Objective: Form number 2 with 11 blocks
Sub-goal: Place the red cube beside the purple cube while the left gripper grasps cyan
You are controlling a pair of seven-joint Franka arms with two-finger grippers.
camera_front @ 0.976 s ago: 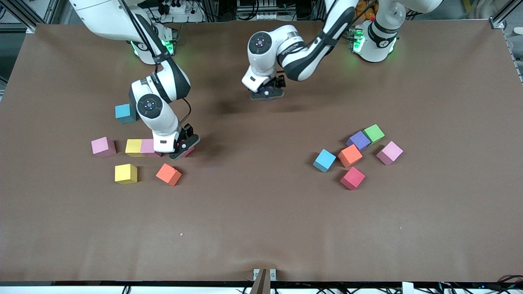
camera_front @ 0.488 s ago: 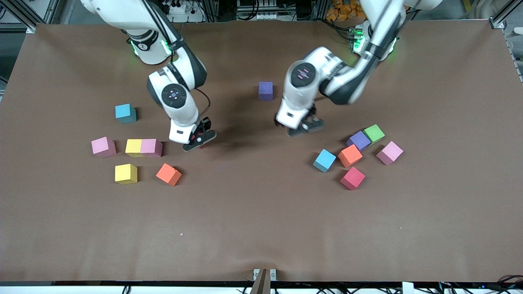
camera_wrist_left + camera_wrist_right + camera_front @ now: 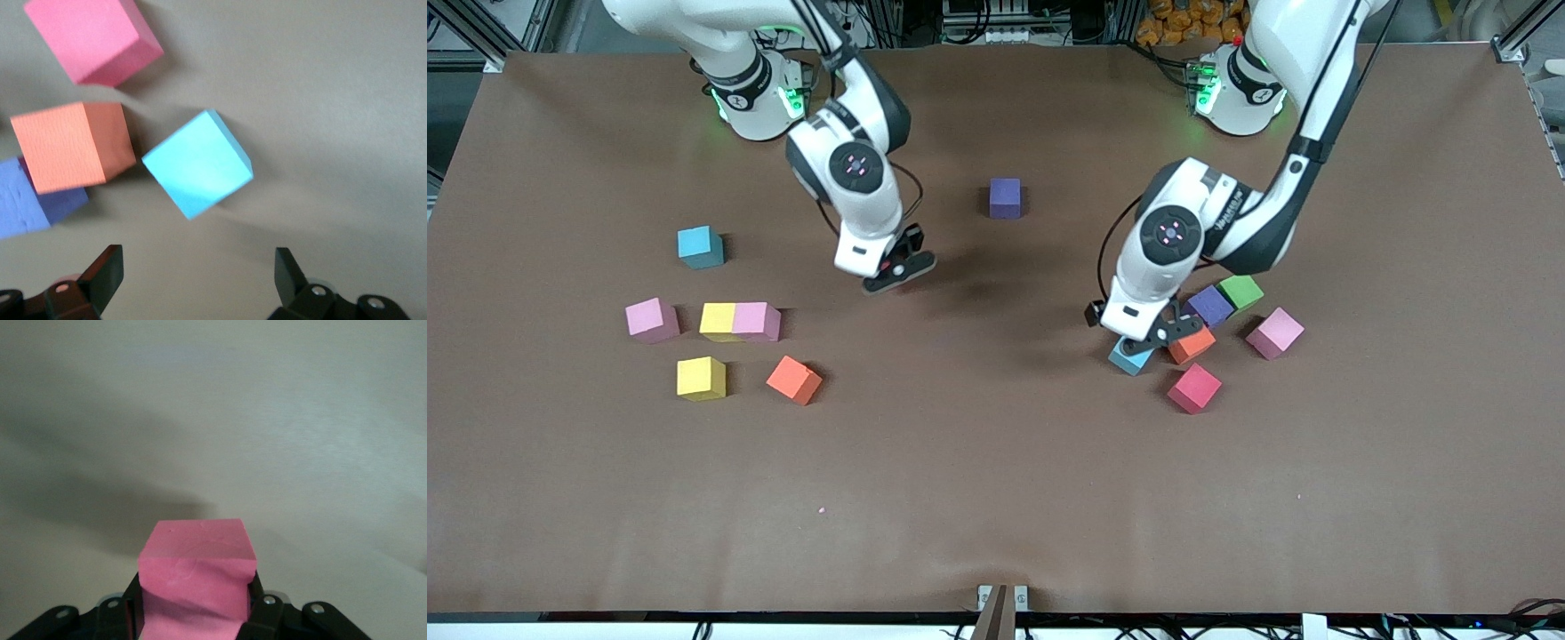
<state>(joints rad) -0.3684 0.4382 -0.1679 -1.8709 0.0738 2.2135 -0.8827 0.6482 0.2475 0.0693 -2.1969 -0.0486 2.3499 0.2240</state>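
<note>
From the front, the right gripper (image 3: pixel 899 272) hangs over a bare part of the brown counter (image 3: pixel 996 462), between the lone purple block (image 3: pixel 1005 197) and the yellow block (image 3: pixel 718 321) that touches a pink block (image 3: pixel 755 321). More blocks lie near these two: a blue one (image 3: pixel 700 246), a pink one (image 3: pixel 651 319), a yellow one (image 3: pixel 701 378) and an orange one (image 3: pixel 794 380). No number 2 is made yet. The left gripper (image 3: pixel 1149 340) is high over a light blue block (image 3: pixel 1129 359), in a bunch with an orange block (image 3: pixel 1193 345), a red block (image 3: pixel 1194 388), a purple one (image 3: pixel 1209 305), a pink one (image 3: pixel 1275 332) and a green cube (image 3: pixel 1240 290)

In the left wrist view, the fingers (image 3: pixel 103 273) are spread wide apart and hold nothing; the light blue block (image 3: pixel 198 164) lies ahead of them

In the right wrist view, the fingers (image 3: pixel 261 610) are clenched on a pink-red block (image 3: pixel 197 577)
</note>
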